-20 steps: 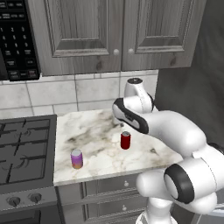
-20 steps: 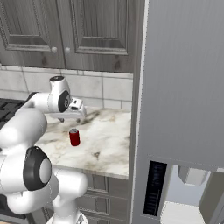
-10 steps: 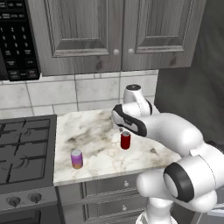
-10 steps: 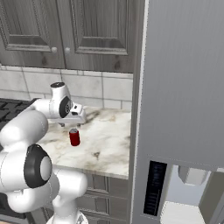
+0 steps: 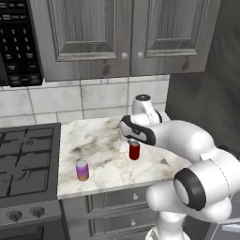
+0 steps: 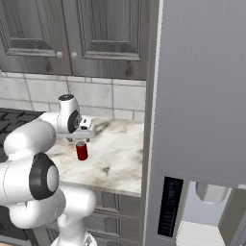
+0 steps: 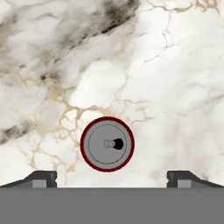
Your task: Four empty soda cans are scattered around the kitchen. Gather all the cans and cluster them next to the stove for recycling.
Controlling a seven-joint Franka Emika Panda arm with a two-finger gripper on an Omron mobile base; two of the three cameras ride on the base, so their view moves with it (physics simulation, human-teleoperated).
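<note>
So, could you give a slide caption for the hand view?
Open pincer directly above an upright red can on the marble counter.

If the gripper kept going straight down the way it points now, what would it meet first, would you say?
Most likely the red soda can, standing upright on the marble counter. The open gripper looks straight down on its silver top, just ahead of the midline between the fingertips, so the fingers would probably straddle it.

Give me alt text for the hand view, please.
Looking straight down on a red soda can standing upright on a white marble counter, its silver top facing the camera. The open gripper hangs above it, a fingertip on each side.
</note>
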